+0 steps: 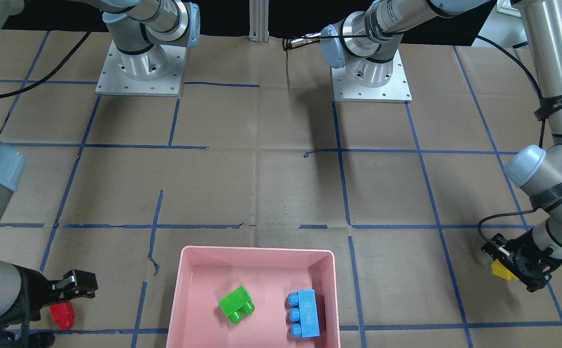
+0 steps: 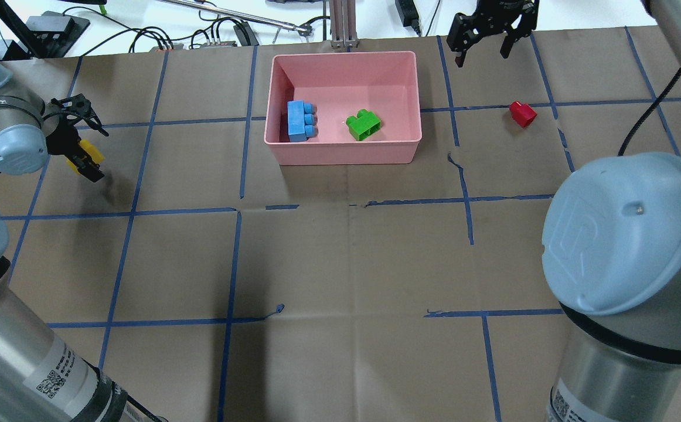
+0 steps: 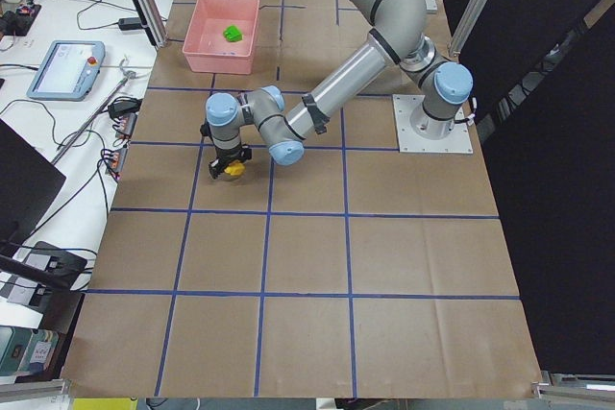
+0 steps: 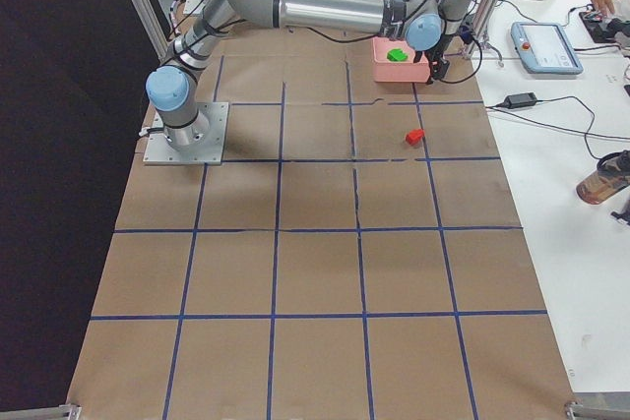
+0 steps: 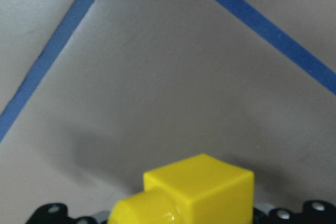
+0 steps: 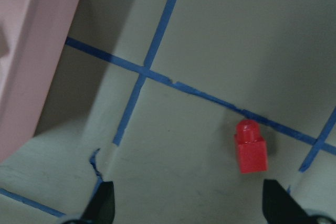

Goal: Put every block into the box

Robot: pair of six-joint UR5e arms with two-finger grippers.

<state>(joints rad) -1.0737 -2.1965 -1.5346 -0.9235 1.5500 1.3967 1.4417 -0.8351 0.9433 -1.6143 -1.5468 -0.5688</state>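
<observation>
The left pincer (image 2: 85,156) is closed on the yellow brick (image 2: 89,153), which sits between its black fingers far out on the robot's left side of the worktop (image 2: 346,264), well apart from the box (image 2: 343,54). In the left wrist view the brick fills the lower middle, one rounded stud facing the camera, with a soft shadow on the brown paper beyond it; whether the brick touches the paper cannot be told.

The right pincer (image 2: 481,55) hangs with its fingers spread wide and nothing between them, near the far edge of the worktop, off the box's far corner on the robot's right. The red brick (image 2: 522,113) lies on the paper nearer the robot than that pincer, apart from it, and appears to rest on its side. It is just beside one of the blue tape lines (image 2: 233,264) that cross the paper in a grid, and it is outside the box, on the box's right.

Inside the pink box lie two bricks, apart from one another. The light-blue brick (image 2: 300,121) is close to the wall on the robot's left, with its three studs turned toward the green brick (image 2: 364,125), which lies tilted near the middle of the floor
</observation>
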